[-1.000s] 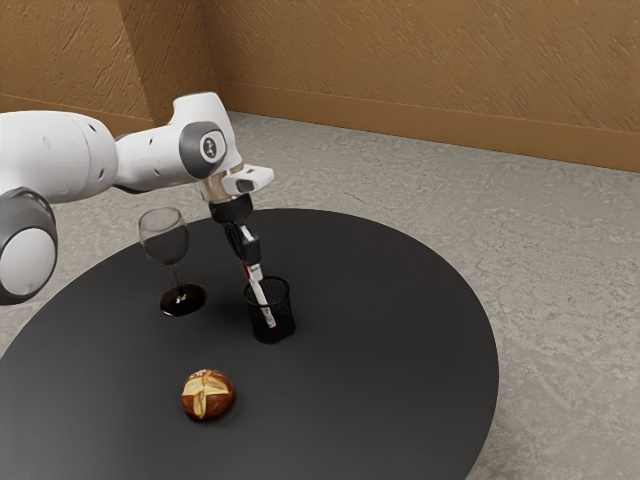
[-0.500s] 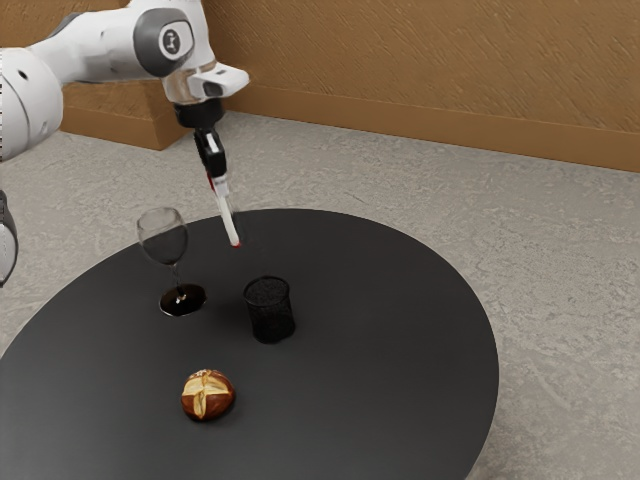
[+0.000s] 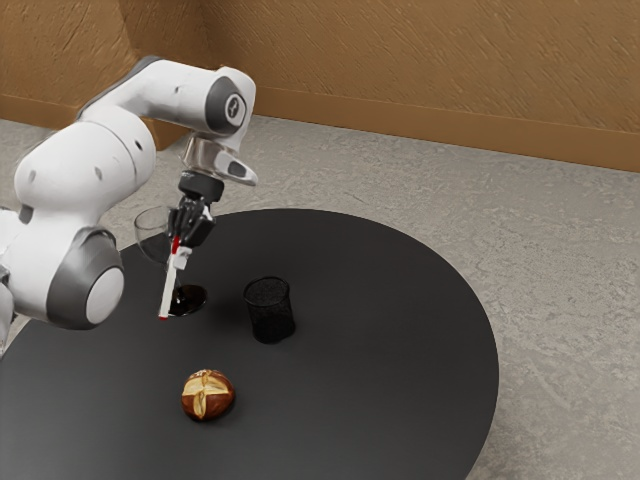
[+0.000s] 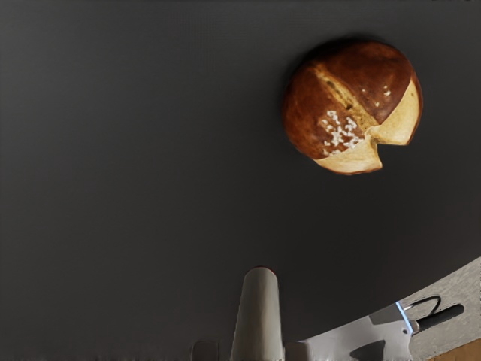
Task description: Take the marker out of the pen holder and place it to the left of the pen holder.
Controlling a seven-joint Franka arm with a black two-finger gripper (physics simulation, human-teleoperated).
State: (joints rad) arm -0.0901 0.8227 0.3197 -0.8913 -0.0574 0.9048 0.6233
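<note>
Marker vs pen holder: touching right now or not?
Apart. The exterior view shows it: the marker, in the jaws, is off to that view's left of the pen holder, with black tabletop visible between them.

On the table (image 3: 390, 340), the wine glass (image 3: 190, 299) stands to the exterior view's left of the pen holder (image 3: 271, 312); the bread roll (image 3: 208, 396) sits before both (nearer that camera).

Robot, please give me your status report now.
Gripper shut on marker. Marker out of pen holder. Wine glass looks close; could be in the way.
</note>
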